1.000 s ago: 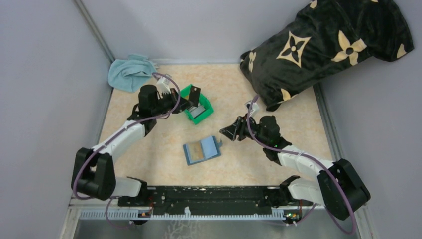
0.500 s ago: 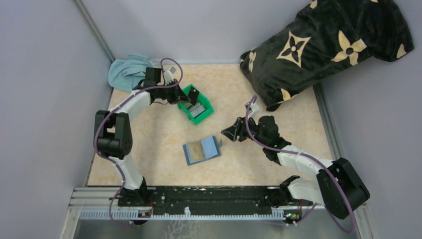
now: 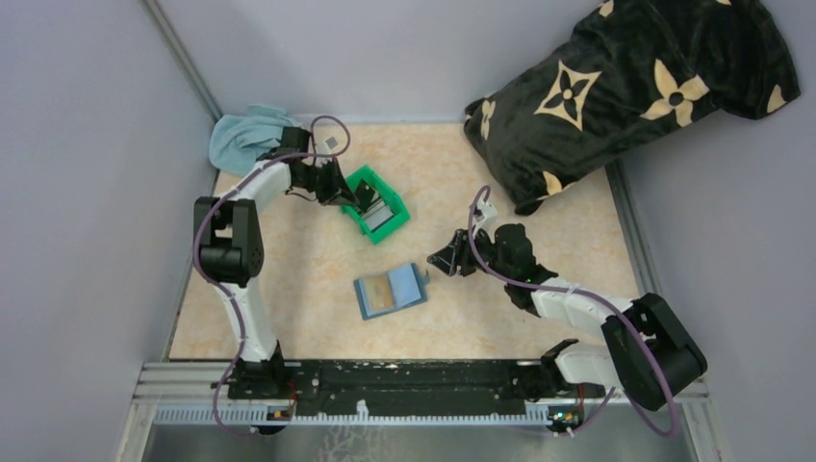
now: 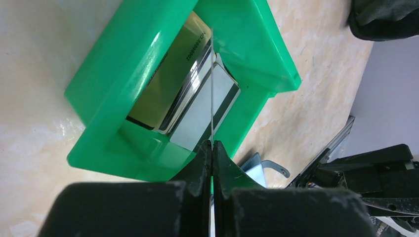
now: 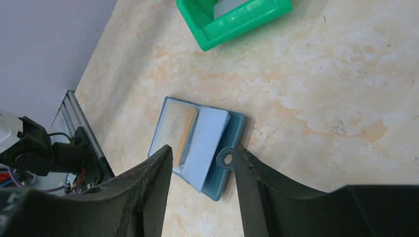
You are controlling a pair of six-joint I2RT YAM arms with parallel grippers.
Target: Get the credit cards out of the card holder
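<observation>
The teal-blue card holder (image 3: 390,292) lies open on the table, and a tan card (image 5: 185,134) sits in its light-blue slots. My right gripper (image 3: 445,258) is open and empty. In the right wrist view it (image 5: 202,150) hovers over the holder's snap-tab (image 5: 227,159) edge. My left gripper (image 3: 358,195) is shut on a thin card seen edge-on (image 4: 212,89), held upright inside the green bin (image 3: 385,226). A gold card (image 4: 170,79) and a silver-grey card (image 4: 202,111) lie tilted in the bin.
A light-blue cloth (image 3: 250,140) lies at the back left. A black pillow with gold flowers (image 3: 625,87) fills the back right. Grey walls close in the table on the left, back and right. A metal rail (image 3: 385,409) runs along the front.
My left arm has folded back and reached in from the far left, and its gripper has lowered the held card into the green bin. The right gripper and card holder have barely moved.
</observation>
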